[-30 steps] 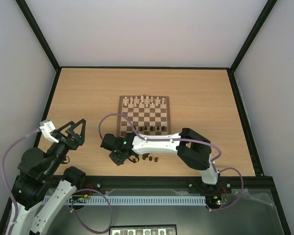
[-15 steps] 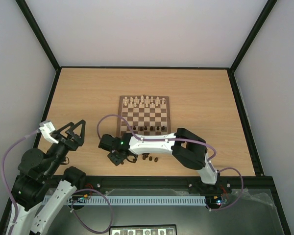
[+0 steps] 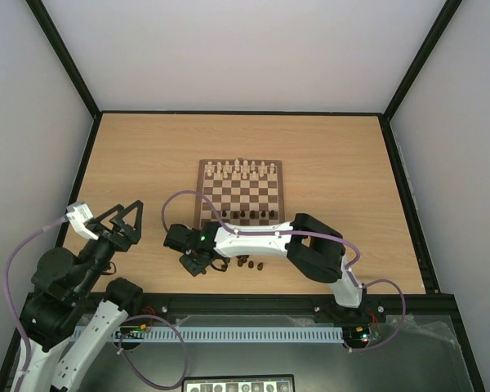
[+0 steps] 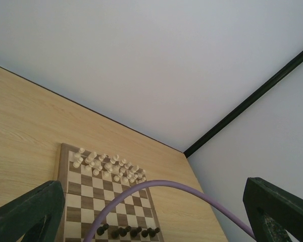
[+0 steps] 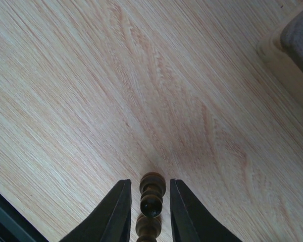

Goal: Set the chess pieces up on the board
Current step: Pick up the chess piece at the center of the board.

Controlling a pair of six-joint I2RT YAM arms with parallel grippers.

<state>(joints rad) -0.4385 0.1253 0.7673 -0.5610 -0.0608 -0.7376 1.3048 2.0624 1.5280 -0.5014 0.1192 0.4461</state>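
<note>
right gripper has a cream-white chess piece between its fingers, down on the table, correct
No: the chess piece between the fingers of the right gripper is dark brown, not cream-white, as the right wrist view shows. It does lie on the table.

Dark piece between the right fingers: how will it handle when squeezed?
Likely rigid: the dark piece looks like turned wood. Its rounded, beaded profile may slip or twist between the fingers. Slender, so probably light and apt to roll on the smooth table.
</note>
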